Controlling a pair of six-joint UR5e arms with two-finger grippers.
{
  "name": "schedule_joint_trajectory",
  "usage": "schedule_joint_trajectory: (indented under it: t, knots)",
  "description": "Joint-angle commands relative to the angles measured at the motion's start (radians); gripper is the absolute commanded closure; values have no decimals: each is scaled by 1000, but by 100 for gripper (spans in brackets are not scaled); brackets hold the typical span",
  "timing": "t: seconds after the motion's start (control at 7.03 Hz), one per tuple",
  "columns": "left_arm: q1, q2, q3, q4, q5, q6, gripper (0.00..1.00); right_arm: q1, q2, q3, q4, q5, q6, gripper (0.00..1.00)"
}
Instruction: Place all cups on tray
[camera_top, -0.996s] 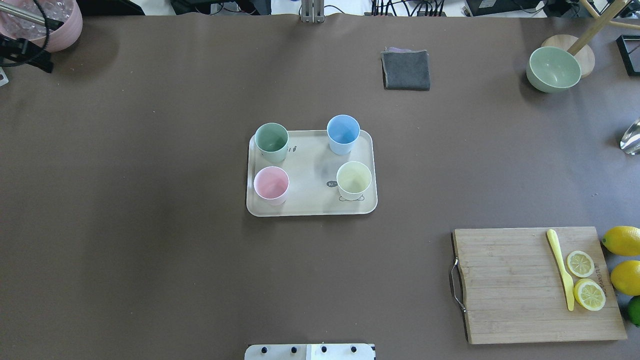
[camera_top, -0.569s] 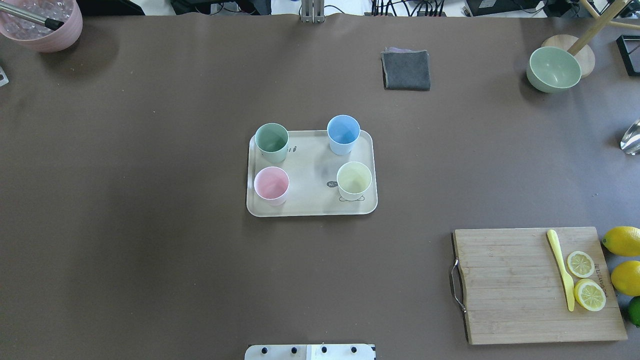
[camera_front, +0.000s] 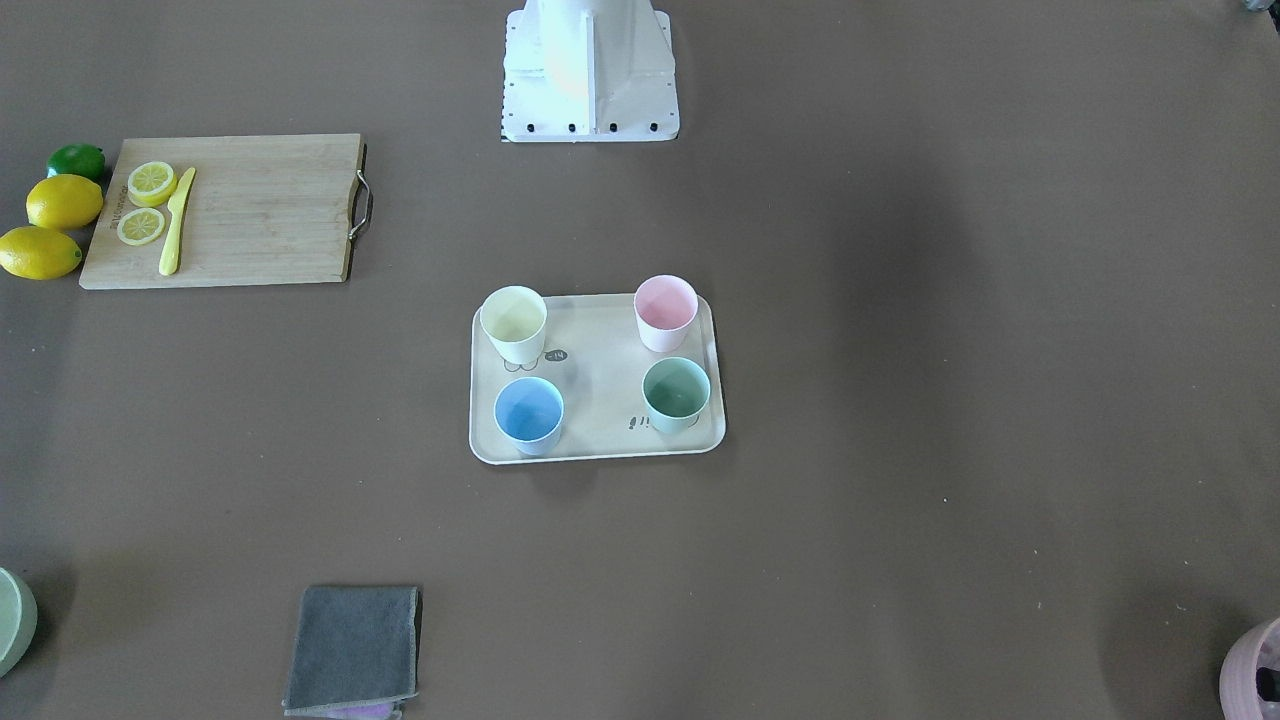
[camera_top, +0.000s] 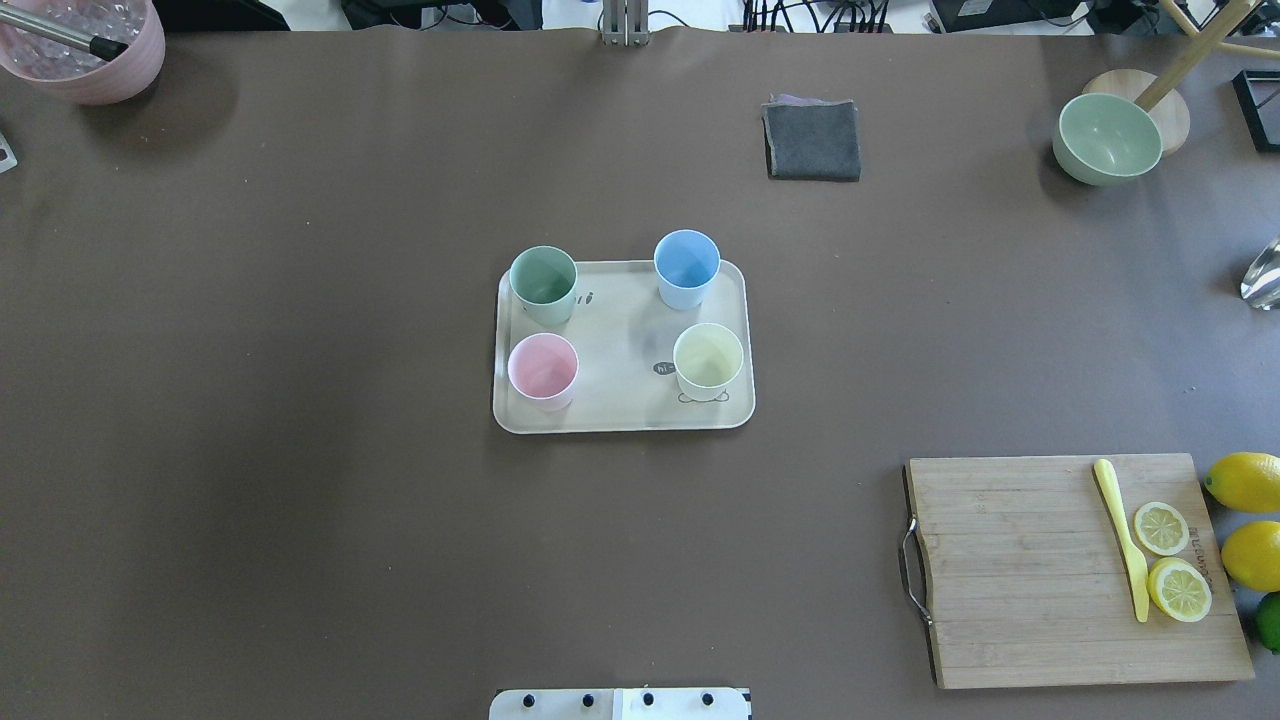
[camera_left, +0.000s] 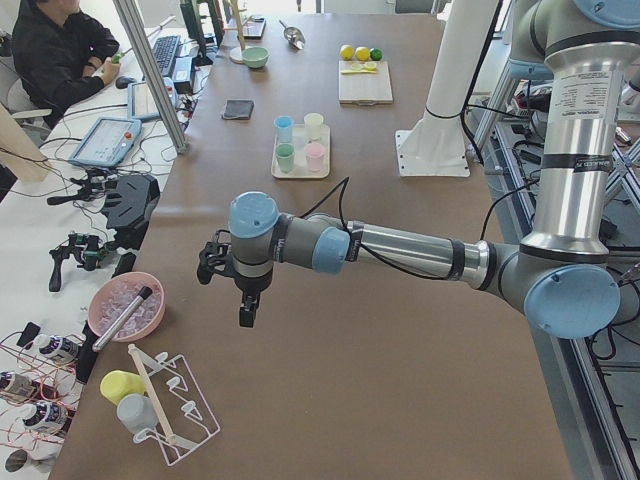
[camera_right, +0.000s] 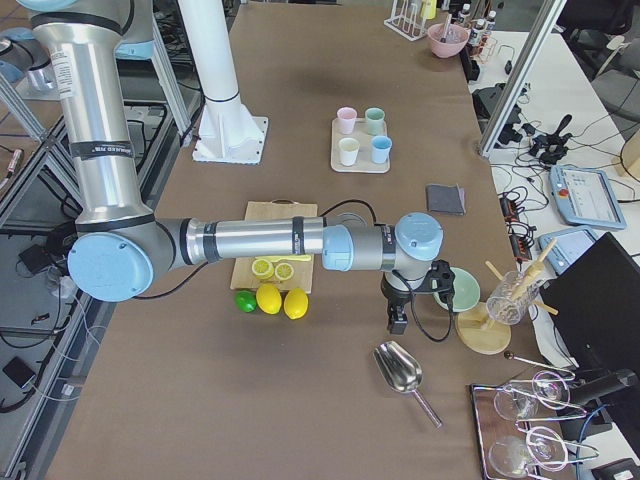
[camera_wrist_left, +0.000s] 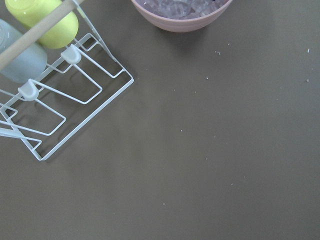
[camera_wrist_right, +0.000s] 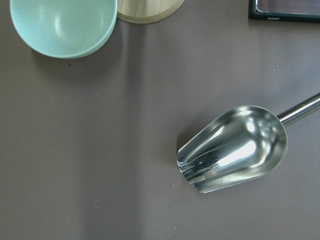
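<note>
Brown table (camera_top: 300, 450), cream tray (camera_top: 615, 400) holding four upright cups (camera_top: 543, 366)

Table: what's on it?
Matte plastic tumblers: four; yellow, blue, pink, mint; on tray.
Flat rectangular tray: one, cream, centre.
Wooden cutting board: one, tan, right.
Plastic knife, two lemon halves: yellow, on board.
Two whole lemons, one lime: yellow, green, beside board.
Folded cloth: one, grey, far side.
Round bowl: one, green, far right.
Metal scoop: one, silver, right end.
Round pot: one, pink, far left.
Wire rack: one, white, left end.
End effectors: two, left, right; black; over table ends.
</note>
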Motion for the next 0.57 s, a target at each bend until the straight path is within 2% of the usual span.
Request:
schedule_joint_trajectory:
  t: [0.0, 0.43]
  knots:
    - [-21, 43, -1, -4, -2, -1, 3, 0, 1, 1, 0, 0, 2, 0]
    - [-29, 42, 2, -4, 0, 1, 2, 0, -1, 6, 0, 6, 2, 0]
